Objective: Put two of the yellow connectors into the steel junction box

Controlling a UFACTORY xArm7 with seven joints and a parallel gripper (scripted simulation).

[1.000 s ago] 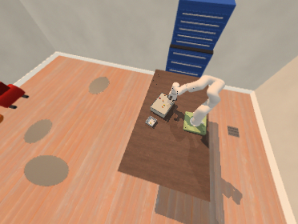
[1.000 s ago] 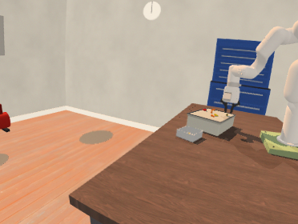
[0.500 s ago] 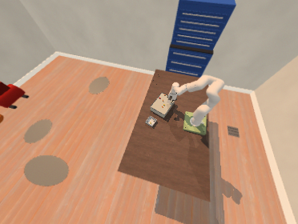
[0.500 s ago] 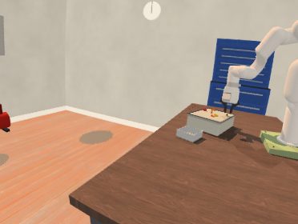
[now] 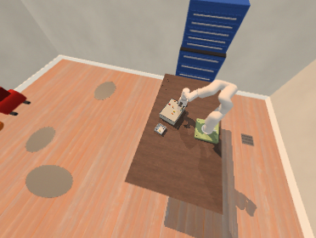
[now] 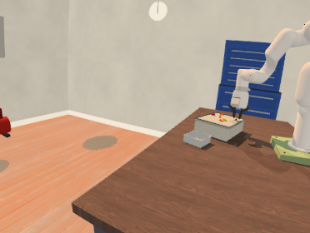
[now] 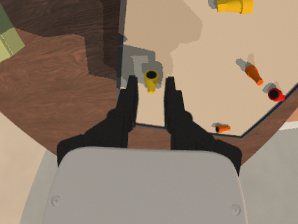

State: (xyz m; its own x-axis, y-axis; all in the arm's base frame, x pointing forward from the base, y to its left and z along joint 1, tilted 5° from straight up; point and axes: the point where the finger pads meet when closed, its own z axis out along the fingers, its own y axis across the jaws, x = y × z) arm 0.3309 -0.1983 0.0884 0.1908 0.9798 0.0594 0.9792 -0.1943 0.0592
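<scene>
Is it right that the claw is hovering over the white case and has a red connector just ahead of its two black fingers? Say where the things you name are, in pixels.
Not red: the wrist view shows a small yellow plastic-looking connector (image 7: 151, 80) just ahead of the two black fingers.

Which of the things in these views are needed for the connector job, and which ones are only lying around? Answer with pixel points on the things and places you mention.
For the job:
- yellow connectors (image 7: 151, 85) (image 7: 235, 6)
- junction box (image 5: 157, 132) (image 6: 196, 143)
- tool case (image 5: 169, 119) (image 6: 217, 131), which carries the connectors

Not needed:
- orange connectors (image 7: 254, 75) (image 7: 223, 129)
- red connector (image 7: 274, 94)
- blue cabinet (image 5: 204, 65) (image 6: 250, 76)
- wall clock (image 6: 157, 11)
</scene>
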